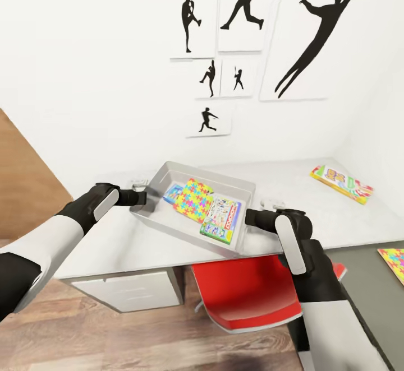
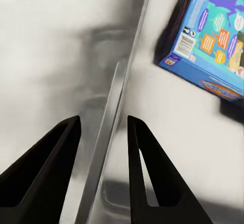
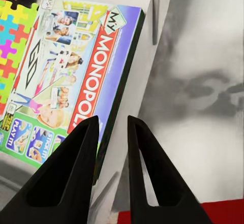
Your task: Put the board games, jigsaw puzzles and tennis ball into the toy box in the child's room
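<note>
The light grey toy box (image 1: pixel 209 173) is held skewed above the table (image 1: pixel 314 214). Inside it lie a blue board game (image 1: pixel 171 193), a jigsaw puzzle (image 1: pixel 193 199) and a Monopoly board game (image 1: pixel 223 219). My left gripper (image 1: pixel 143 196) is shut on the box's left end wall; the left wrist view shows that wall (image 2: pixel 114 97) between its fingers (image 2: pixel 66 137), with the blue game (image 2: pixel 208 36) beyond. My right gripper (image 1: pixel 250 217) is shut on the right end wall (image 3: pixel 152 71), beside the Monopoly box (image 3: pixel 76 76) and the puzzle (image 3: pixel 15 36). The tennis ball is out of view.
A third board game (image 1: pixel 341 183), yellow, red and green, lies at the table's far right. A second jigsaw puzzle (image 1: pixel 394 261) rests on the lower dark top at the right edge. A red chair (image 1: pixel 252 295) stands under the table. Wood floor lies to the left.
</note>
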`<state>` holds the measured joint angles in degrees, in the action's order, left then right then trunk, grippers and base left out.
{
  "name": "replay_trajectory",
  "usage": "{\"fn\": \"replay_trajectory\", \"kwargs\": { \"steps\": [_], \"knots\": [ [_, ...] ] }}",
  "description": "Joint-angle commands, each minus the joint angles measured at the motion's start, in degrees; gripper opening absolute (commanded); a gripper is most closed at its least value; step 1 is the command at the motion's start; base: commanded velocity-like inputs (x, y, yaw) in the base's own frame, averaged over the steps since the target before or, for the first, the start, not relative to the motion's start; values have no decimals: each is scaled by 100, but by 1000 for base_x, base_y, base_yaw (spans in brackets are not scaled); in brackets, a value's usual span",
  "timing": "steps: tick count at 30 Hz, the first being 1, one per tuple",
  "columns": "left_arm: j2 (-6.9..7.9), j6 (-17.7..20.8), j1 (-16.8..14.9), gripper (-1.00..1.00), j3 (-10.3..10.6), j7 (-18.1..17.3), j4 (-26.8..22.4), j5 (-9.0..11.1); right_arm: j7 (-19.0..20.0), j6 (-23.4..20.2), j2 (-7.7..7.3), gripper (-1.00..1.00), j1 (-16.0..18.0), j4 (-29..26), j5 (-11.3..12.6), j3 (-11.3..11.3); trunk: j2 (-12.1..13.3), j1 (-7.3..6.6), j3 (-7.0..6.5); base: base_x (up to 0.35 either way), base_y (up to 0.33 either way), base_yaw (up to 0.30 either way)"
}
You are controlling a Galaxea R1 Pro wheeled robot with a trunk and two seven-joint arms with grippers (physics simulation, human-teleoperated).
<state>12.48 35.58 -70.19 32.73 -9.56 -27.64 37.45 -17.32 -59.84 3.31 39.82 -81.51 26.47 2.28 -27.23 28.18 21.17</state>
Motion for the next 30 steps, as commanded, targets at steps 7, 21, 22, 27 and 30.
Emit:
{"fn": "replay_trajectory", "kwargs": {
  "steps": [7,21,22,27,30],
  "knots": [
    [3,134,-4,-100,281,-24,-5,175,-34,-16,3,-100,8,-23,463,264,-10,2,8,-1,0,289],
    [8,133,-4,-100,278,-23,-5,181,-34,-16,3,-100,8,-23,464,267,-10,2,8,0,0,292],
    [8,133,-4,-100,278,-24,-5,181,-34,-16,5,-100,8,-23,464,268,-10,2,8,0,0,292],
    [8,134,-4,-100,278,-32,-5,183,-34,-16,8,-100,8,-23,461,271,-10,2,8,0,0,292],
    [8,134,-4,-100,278,-35,-5,183,-34,-16,6,-100,11,-23,461,270,-10,2,8,0,0,292]
  ]
}}
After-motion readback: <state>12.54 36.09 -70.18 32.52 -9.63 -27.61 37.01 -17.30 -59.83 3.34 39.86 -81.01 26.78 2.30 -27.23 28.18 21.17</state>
